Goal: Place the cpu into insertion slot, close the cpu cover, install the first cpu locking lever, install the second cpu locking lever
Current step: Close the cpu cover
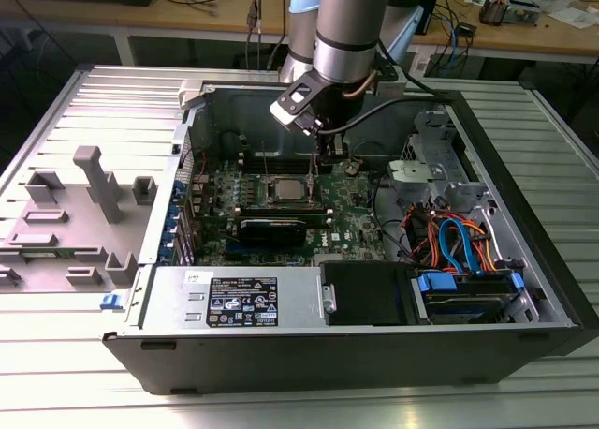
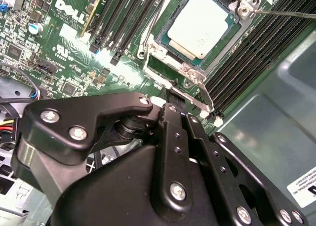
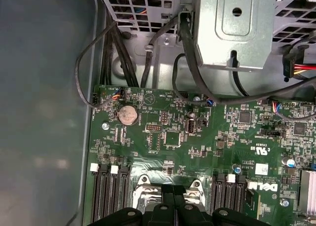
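The cpu (image 2: 200,26), a flat silvery square, lies in the insertion slot (image 2: 160,39) on the green board; in the exterior view the cpu (image 1: 285,187) sits mid-board. The cpu cover (image 2: 148,63), a thin metal frame, lies around the chip. Thin wire levers (image 2: 286,11) stand off the socket's sides. My gripper (image 2: 170,90) hangs just behind the socket, fingers together, tips at the cover's back right corner. In the exterior view the gripper (image 1: 325,159) reaches down into the open case. In the first wrist view the gripper (image 3: 174,194) is over the cover's silvery edge (image 3: 144,185).
Long black memory slots (image 2: 123,18) flank the socket on both sides. A black card (image 1: 271,228) lies in front of it. The power supply (image 1: 234,303), coloured cables (image 1: 449,242) and case walls (image 1: 524,260) close the space in. Grey fixtures (image 1: 94,185) stand outside.
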Robot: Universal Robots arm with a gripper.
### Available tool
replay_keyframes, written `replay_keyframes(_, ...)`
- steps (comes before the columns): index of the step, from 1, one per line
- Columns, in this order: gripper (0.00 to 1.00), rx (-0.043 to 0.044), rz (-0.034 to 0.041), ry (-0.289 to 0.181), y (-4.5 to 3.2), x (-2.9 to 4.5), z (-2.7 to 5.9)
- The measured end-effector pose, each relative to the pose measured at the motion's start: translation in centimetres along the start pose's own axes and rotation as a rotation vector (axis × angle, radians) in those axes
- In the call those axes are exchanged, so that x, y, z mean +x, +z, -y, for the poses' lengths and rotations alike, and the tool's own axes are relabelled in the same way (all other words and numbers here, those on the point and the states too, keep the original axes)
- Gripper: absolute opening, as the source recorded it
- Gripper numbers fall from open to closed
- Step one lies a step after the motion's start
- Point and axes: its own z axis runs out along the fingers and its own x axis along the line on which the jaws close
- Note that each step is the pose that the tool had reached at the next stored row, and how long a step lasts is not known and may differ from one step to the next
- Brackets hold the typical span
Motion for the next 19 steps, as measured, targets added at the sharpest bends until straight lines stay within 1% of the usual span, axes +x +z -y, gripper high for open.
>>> replay_keyframes(11, 0.11, 0.0, 0.0, 0.0, 0.01, 0.07, 0.88)
replay_keyframes(19, 0.11, 0.0, 0.0, 0.0, 0.01, 0.08, 0.92)
